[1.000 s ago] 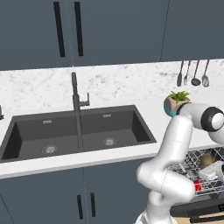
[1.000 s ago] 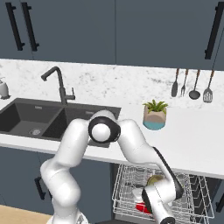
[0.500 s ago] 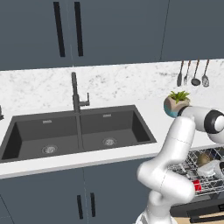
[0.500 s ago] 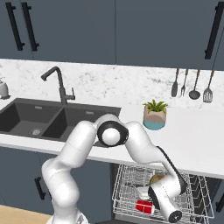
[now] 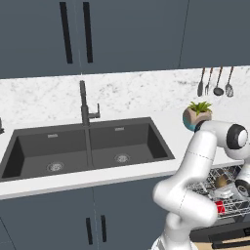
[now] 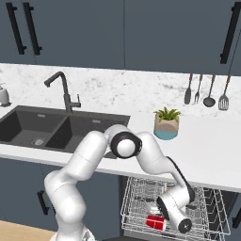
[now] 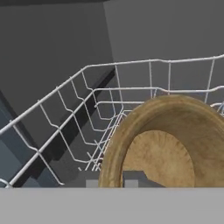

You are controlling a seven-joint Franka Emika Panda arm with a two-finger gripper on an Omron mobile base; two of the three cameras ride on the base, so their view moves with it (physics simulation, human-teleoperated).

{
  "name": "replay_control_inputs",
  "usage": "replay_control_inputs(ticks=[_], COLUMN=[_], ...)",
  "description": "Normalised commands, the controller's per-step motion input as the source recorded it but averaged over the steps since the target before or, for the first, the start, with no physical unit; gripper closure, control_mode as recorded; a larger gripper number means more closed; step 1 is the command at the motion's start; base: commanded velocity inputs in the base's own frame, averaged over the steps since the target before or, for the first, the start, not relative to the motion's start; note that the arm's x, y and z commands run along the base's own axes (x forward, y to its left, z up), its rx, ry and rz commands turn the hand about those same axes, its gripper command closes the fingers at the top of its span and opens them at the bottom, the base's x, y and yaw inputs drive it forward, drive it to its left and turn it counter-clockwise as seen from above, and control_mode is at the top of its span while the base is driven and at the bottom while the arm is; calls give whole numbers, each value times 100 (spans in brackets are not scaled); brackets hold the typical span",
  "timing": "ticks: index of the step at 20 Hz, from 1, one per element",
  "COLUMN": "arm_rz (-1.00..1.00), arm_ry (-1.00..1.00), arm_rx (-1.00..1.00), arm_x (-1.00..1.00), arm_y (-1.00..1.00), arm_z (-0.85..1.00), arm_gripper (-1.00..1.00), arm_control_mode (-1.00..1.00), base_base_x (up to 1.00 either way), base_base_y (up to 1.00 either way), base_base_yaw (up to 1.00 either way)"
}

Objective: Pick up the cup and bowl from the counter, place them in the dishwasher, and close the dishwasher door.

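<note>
1. The bowl (image 7: pixel 162 144) is sitting tipped on edge in the dishwasher rack (image 7: pixel 87 113), tan rim, wood-grain inside.
2. Over the last second the arm's been swinging lower into the rack, so loading looks nearly done.
3. The tool (image 7: pixel 110 179) is right against the rim; can't tell if it's gripping.
4. The red cup (image 6: pixel 155 222) is lying in there too.

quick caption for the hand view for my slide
Tan-brown bowl tilted on edge inside the dishwasher's silver wire rack, seen close from the claw.
</note>
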Motion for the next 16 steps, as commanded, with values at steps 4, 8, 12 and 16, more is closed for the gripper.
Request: replay_control_inputs(ticks=[4, 8, 12, 16], arm_rz=[0, 0, 0, 0], arm_ry=[0, 9, 17, 17], arm_rx=[1, 0, 0, 0], arm_x=[0, 2, 11, 8], arm_y=[0, 0, 0, -1], arm_z=[0, 0, 0, 1], arm_gripper=[100, -100, -100, -100], arm_control_mode=[-100, -100, -100, -100], base_base_x=[0, 0, 0, 0], base_base_y=[0, 0, 0, 0], base_base_yaw=[0, 0, 0, 0])
